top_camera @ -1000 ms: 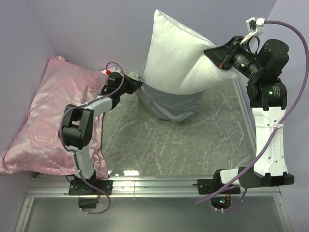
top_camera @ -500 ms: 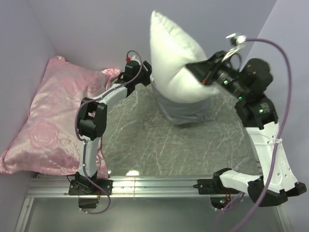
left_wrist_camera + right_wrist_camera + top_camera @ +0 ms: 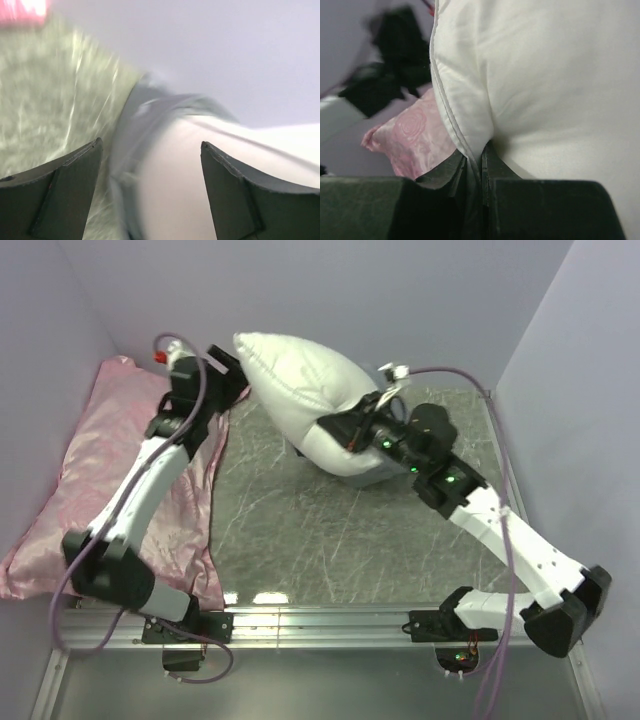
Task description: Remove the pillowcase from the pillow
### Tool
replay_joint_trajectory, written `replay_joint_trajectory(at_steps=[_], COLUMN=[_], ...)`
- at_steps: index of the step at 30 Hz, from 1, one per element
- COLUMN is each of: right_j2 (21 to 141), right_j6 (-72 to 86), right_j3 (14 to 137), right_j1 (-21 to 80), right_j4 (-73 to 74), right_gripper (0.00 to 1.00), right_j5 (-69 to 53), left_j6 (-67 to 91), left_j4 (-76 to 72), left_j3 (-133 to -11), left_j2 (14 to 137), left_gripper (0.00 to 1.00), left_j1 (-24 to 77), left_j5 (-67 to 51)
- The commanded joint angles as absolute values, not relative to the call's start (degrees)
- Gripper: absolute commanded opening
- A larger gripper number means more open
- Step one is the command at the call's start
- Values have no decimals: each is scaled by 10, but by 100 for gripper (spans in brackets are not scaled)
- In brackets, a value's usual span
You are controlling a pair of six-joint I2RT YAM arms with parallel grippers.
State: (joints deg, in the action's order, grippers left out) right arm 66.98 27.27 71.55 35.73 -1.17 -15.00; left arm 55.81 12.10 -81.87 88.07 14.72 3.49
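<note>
Three cameras around the pillow (image 3: 295,375)
The top view looks down on it from well above; the left wrist view faces it from near, blurred; the right wrist view sits against its seam. Top and right wrist views also share the pink cushion (image 3: 90,480) beside it.

Pillows: 2 total, 1 white pillow (image 3: 295,380), plain, + 1 pink pillow (image 3: 90,490) w/ rose pattern

Pillowcase (image 3: 131,125): 1, grey

Robot arms: 2, i.e. left arm (image 3: 150,470) + right arm (image 3: 490,520)

Grippers: 2, 1 per arm, i.e. left gripper (image 3: 150,150) + right gripper (image 3: 474,160); 2 fingers ea, so 4 fingers total

Cables: 2, both purple, 1 per arm, i.e. left cable (image 3: 192,390) + right cable (image 3: 515,570)

Desk (image 3: 330,540): 1, grey marble-look top

Metal rail (image 3: 320,620): 1, at near edge of desk, both arm bases on it

Walls: 3 in top view (back, left, right), pale purple
</note>
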Motion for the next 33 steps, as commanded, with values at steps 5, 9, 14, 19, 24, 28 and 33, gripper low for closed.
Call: replay_joint_trajectory(at_steps=[5, 9, 14, 19, 24, 28, 33], right_j2=[779, 850, 892, 886, 865, 865, 852], right_j6=[311, 311, 318, 301, 300, 298, 294], right_j3=[616, 630, 642, 635, 615, 608, 612], right_j1=[433, 489, 525, 552, 565, 577, 586], right_j4=[-111, -132, -141, -149, -159, -170, -150], right_gripper=[0, 0, 0, 22, 30, 27, 27], right_j5=[-45, -38, -34, -26, -34, -28, -4], left_j6=[538, 576, 596, 621, 636, 650, 644], left_j4=[227, 190, 200, 193, 115, 5, 4], left_j3=[-751, -611, -488, -406, -356, -288, -266], left_j2=[675, 564, 483, 443, 410, 381, 419], left_gripper=[85, 92, 93, 96, 99, 99, 99], left_j1=[155, 164, 198, 200, 200, 200, 200], left_j5=[154, 100, 90, 75, 31, -16, -29])
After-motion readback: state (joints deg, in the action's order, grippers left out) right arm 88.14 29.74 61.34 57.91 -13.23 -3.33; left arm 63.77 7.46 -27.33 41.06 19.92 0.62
